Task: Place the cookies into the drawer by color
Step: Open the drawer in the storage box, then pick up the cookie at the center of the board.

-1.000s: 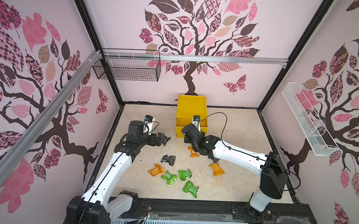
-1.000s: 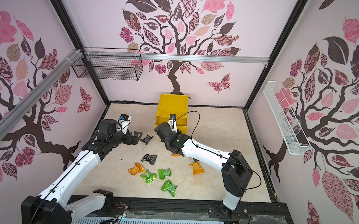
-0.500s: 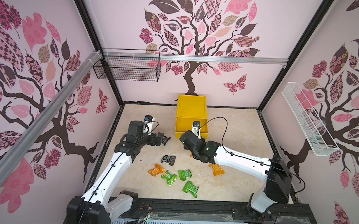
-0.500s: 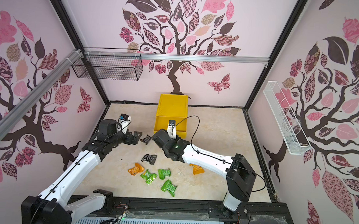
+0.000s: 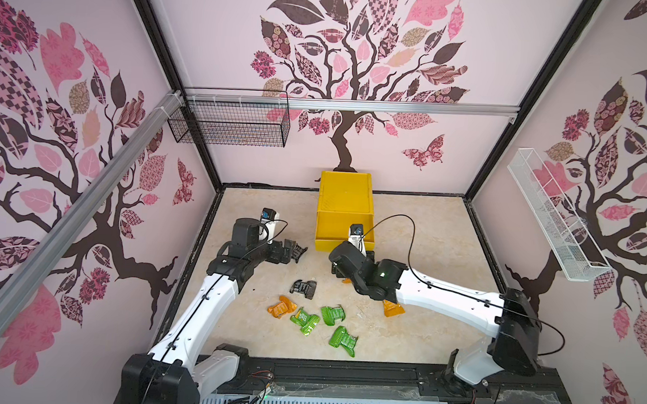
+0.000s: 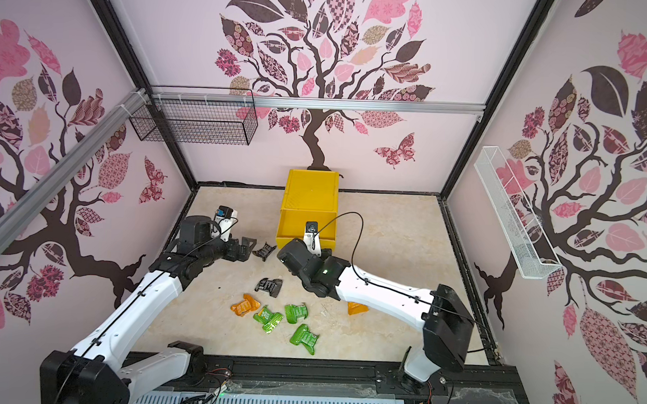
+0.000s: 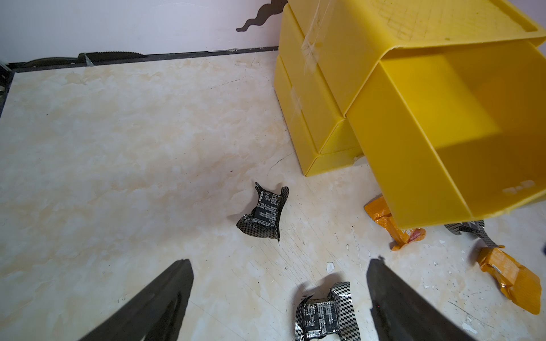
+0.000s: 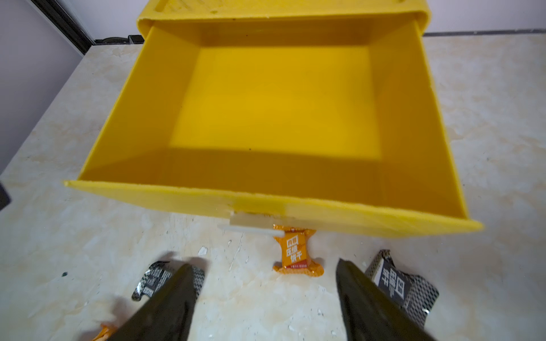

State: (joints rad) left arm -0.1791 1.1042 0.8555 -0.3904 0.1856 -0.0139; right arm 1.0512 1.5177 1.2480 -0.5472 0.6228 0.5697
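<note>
Drawer [image 8: 133, 193], top 1 of the chest [image 5: 345, 189] at the table's [image 5: 426, 235] back edge, stands pulled out and empty. Right gripper [image 8: 263, 264] hangs just in front of the drawer's front wall, jaws apart, nothing in them.

Orange cookie [image 8: 297, 254] lies on the table straight ahead of it, a bit off centre, far end tucked under the drawer's front. Its long axis runs from gripper toward drawer, so the jaws would close across its narrow width. Likely no wrist turn needed, just forward and down. Risk, as I judge it: the drawer front overhangs the cookie's far end, so little headroom.

1 black cookie [image 8: 153, 280] lies partly behind 1 right finger, another black cookie [image 8: 396, 283] behind the other.

Left gripper [image 7: 279, 262] is also apart and empty, well above the table toward its left edge. It is farther from the orange cookie, so the right arm is nearer.

3 green cookies [image 5: 332, 313] and a second orange cookie [image 5: 281, 306] lie toward the front edge.
</note>
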